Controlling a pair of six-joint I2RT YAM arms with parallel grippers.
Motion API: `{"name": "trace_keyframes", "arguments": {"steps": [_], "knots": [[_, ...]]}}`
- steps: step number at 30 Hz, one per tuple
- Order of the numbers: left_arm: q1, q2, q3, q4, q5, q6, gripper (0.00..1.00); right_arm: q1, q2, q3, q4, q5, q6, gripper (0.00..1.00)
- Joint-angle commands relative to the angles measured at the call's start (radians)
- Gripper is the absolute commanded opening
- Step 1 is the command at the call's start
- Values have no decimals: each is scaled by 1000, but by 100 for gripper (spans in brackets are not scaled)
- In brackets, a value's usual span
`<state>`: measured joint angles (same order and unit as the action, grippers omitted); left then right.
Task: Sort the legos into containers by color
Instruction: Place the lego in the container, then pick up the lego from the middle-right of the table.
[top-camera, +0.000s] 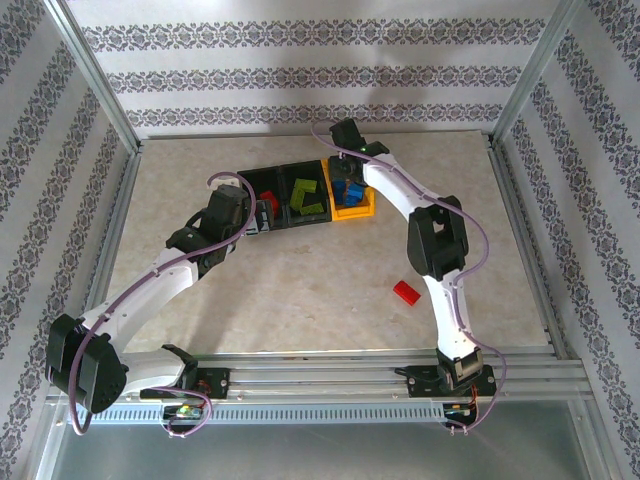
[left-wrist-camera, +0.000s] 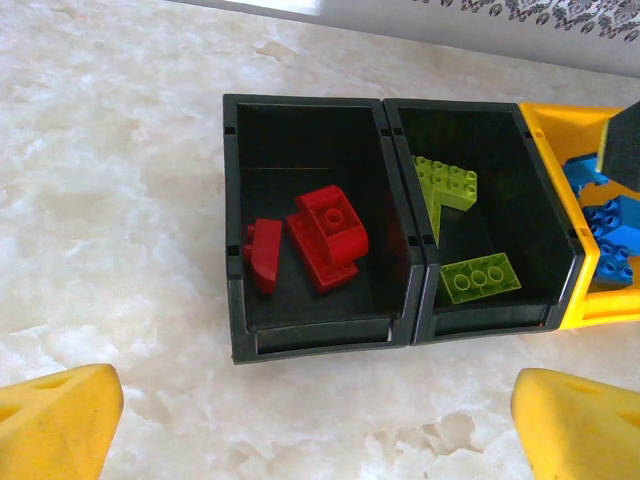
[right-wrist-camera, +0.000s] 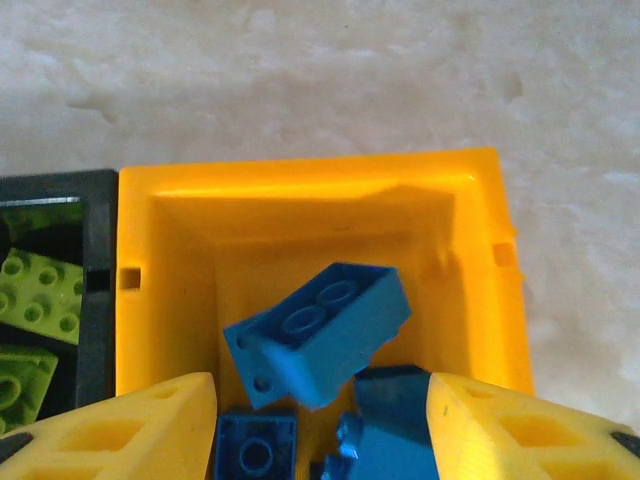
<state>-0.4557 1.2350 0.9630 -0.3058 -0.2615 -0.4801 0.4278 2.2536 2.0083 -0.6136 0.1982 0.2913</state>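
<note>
Yellow pads (right-wrist-camera: 150, 430) of my right gripper (right-wrist-camera: 318, 400) stand parted, touching nothing; a blue brick (right-wrist-camera: 318, 340) lies tilted and free between them, inside the yellow bin (right-wrist-camera: 300, 215) above other blue pieces (right-wrist-camera: 255, 450). My left gripper (left-wrist-camera: 320, 430) gapes wide and empty, just near of the black bin (left-wrist-camera: 232, 230) of reds (left-wrist-camera: 325, 235). One red brick (top-camera: 405, 292) lies loose on the table (top-camera: 300, 290), near and right of both jaws, long axis slanting far-left to near-right; my right arm looks closer

White left arm (top-camera: 150, 290) and right arm (top-camera: 395, 190), black joints (top-camera: 435, 240), looping lilac cables (top-camera: 488, 250); left end effector (left-wrist-camera: 315, 400) and right end effector (right-wrist-camera: 320, 400) have yellow wedge fingers (left-wrist-camera: 60, 420).
</note>
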Motion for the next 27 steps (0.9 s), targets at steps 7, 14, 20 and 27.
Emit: {"name": "trace_keyframes", "arguments": {"steps": [7, 14, 20, 27], "knots": [[22, -22, 4, -18, -2, 5, 100, -57, -295, -269, 27, 28, 15, 64], [28, -22, 4, -23, -4, 7, 100, -166, -418, -492, 34, -4, 14, 69], [32, -24, 1, -24, 2, 11, 100, -275, -397, -576, 23, -111, 14, 73], [33, -24, 0, -30, 5, 8, 100, -334, -294, -562, 13, -124, -32, 85]]}}
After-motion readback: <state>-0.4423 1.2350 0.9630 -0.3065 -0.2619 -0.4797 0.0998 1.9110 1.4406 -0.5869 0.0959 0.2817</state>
